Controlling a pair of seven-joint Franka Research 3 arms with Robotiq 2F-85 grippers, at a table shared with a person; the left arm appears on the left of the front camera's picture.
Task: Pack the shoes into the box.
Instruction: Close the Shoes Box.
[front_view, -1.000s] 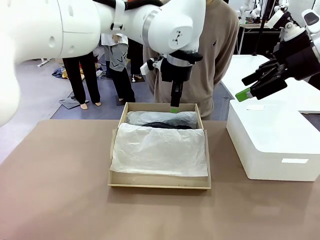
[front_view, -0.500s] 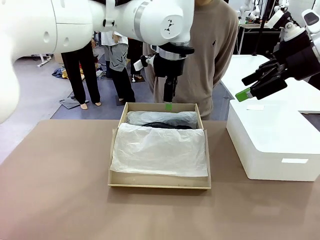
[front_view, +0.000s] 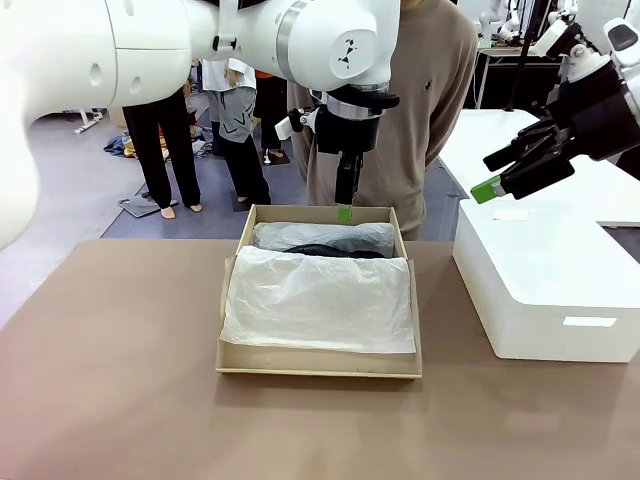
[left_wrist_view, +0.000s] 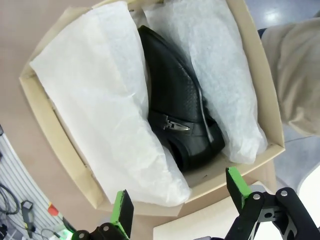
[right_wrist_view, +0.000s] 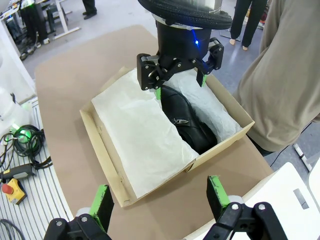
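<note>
The tan cardboard box stands at the table's middle, lined with white tissue. A glossy black shoe with a small metal buckle lies in it between two tissue sheets, seen also from the right wrist as the shoe and from the front as a dark sliver. My left gripper hangs pointing down well above the inside of the box, open, with nothing between its green pads. My right gripper hovers open and empty above the white box, well right of the shoebox.
A large white rounded box sits at the table's right. A person in a beige sweater stands close behind the shoebox's far edge. Bare brown table lies left of and in front of the box.
My left gripper has lifted a little above the inside of the box, drifting slightly sideways. The right arm, the box and the shoe have stayed put.
</note>
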